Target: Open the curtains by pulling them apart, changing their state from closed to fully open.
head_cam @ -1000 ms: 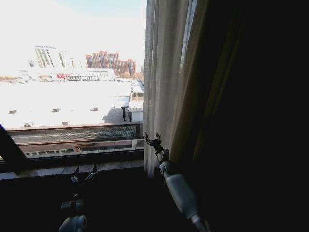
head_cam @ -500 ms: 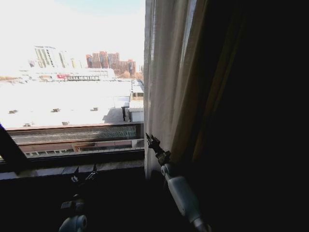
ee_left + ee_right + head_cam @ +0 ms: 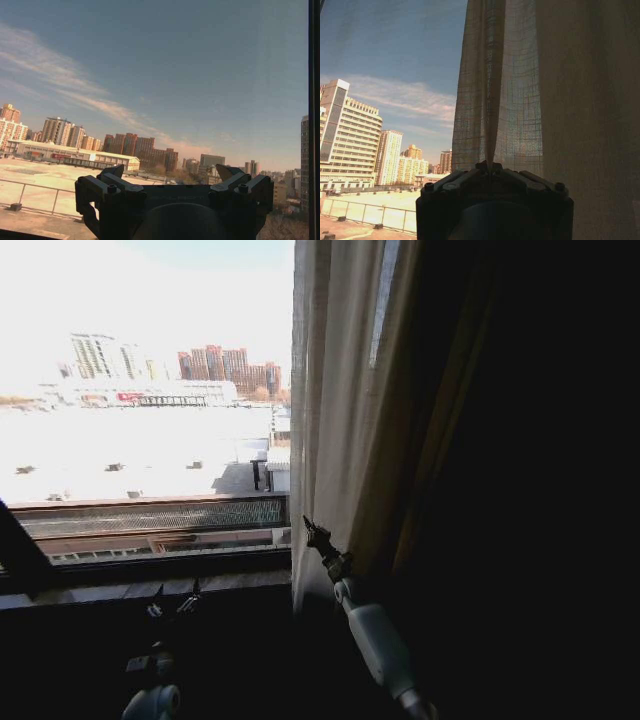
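Sheer cream linen of the curtain (image 3: pixel 490 100) is being pinched in a fold by the right gripper (image 3: pixel 490 167), its leading edge drifting slightly back over the glass, while the left gripper (image 3: pixel 172 175) is idling unclenched nearby.

Your head camera looked down at the window sill (image 3: pixel 150 585); both wrist cameras faced outward, the right one close against the curtains (image 3: pixel 520 90), all sharing the far skyline (image 3: pixel 135 150)

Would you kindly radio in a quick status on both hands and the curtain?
Right hand shut on a curtain pleat near its window-side edge. Left hand open, low at the windowsill, idle. Curtain gathered at the window's right. Nothing in the way.
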Tool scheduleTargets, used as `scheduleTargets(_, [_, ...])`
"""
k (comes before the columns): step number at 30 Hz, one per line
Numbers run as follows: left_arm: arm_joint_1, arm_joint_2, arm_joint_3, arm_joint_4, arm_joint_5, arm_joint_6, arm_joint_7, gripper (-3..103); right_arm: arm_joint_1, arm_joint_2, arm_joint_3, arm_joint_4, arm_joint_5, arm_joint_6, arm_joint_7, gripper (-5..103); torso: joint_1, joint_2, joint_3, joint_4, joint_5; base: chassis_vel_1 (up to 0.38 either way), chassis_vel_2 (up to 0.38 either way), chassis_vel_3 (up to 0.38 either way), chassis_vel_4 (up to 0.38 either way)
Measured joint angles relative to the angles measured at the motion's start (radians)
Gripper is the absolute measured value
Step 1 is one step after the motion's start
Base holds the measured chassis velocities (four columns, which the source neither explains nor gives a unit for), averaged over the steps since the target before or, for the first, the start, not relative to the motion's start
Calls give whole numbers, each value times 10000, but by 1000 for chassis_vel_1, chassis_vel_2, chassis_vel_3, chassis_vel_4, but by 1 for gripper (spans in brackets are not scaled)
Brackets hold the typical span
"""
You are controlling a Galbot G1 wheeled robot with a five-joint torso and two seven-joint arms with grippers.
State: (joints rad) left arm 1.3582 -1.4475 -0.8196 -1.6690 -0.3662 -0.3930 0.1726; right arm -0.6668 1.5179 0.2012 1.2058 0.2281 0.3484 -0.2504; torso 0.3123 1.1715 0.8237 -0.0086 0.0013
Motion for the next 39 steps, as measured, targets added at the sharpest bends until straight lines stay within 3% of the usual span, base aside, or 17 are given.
scheduleTargets(13, [0, -3, 8, -1, 0, 0, 3, 100, -35, 60, -116, 23, 73, 683, 92, 0, -1, 0, 0, -8, 7, -215, -242, 178, 241])
scheduleTargets(21, [0, 1, 0, 0, 0, 0, -2, 100, -20, 87, -57, 55, -15, 819, -76, 0, 2, 0, 0, 5, -8, -15, -11, 20, 3])
scheduleTargets(27, [0, 0, 2, 0, 0, 0, -2, 100, -81, 98, 44, 61, -268, 531, -35, 0, 0, 0, 0, -6, 5, -9, 2, 3, -1])
scheduleTargets(39, [0, 0, 1, 0, 0, 0, 0, 100, -80, -10, -18, 49, -174, 646, 280, 0, -3, 1, -1, 0, 0, -98, 88, 89, -91])
